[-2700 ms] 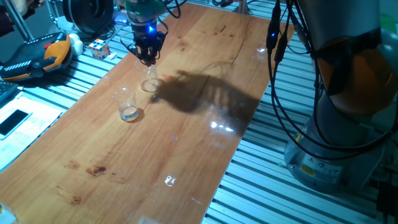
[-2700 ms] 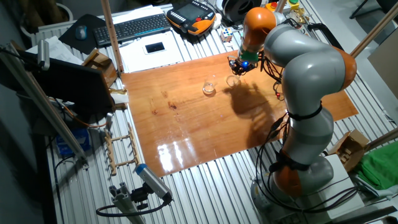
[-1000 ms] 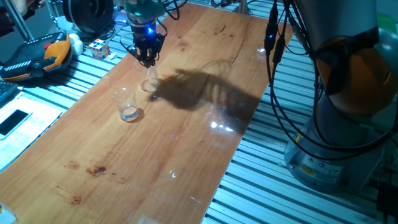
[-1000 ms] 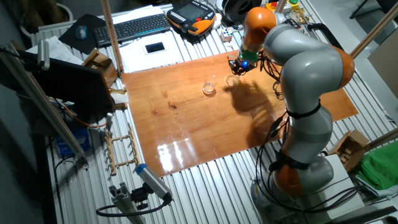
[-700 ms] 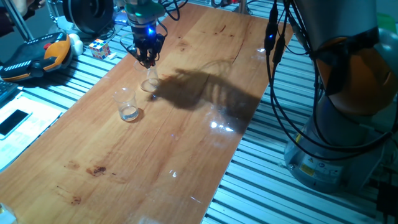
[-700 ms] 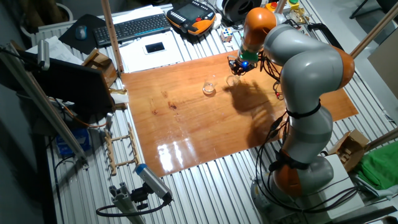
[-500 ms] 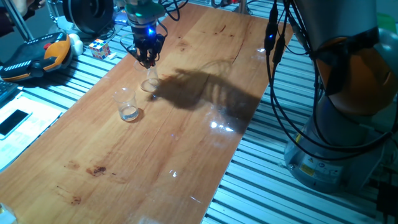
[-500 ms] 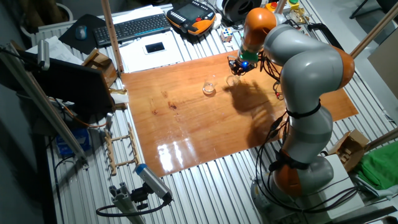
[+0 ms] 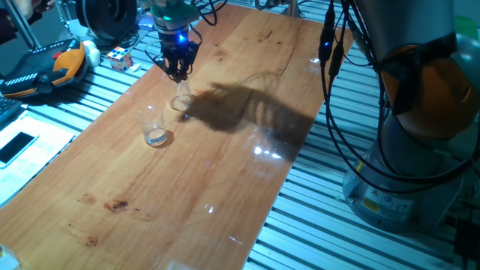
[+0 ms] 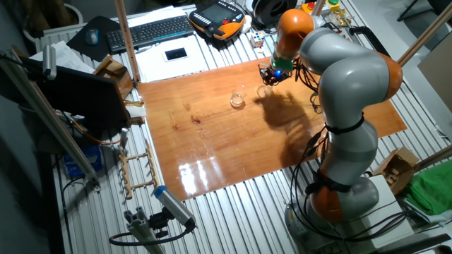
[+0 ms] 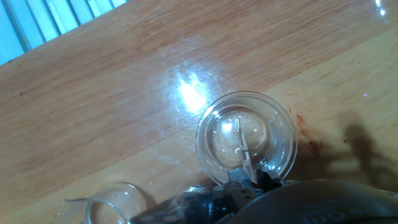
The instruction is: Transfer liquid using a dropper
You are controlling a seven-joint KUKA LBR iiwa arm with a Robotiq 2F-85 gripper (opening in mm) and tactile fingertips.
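My gripper [image 9: 178, 72] hangs over the far left of the wooden table [image 9: 225, 157], right above a clear glass beaker [image 9: 180, 102]. It is shut on the dropper [image 11: 243, 147], a thin clear tube that points down into the beaker [image 11: 245, 140]. The liquid [image 11: 227, 134] shows as a whitish glint on the beaker bottom. A clear tumbler [image 9: 154, 125] stands just beside the beaker, with a glint at its bottom; its rim [image 11: 112, 202] shows in the hand view. In the other fixed view the gripper [image 10: 270, 76] is above the beaker [image 10: 264, 92], next to the tumbler [image 10: 238, 99].
Off the table's far left edge lie a Rubik's cube [image 9: 120, 57], an orange-black pendant [image 9: 45, 67] and a phone [image 9: 16, 146]. A keyboard [image 10: 152, 32] lies beyond. The arm's base [image 9: 420, 150] and hanging cables [image 9: 334, 45] stand at the right edge.
The gripper with the dropper shifted very slightly since the oldest frame. Over the last second nothing has visibly moved.
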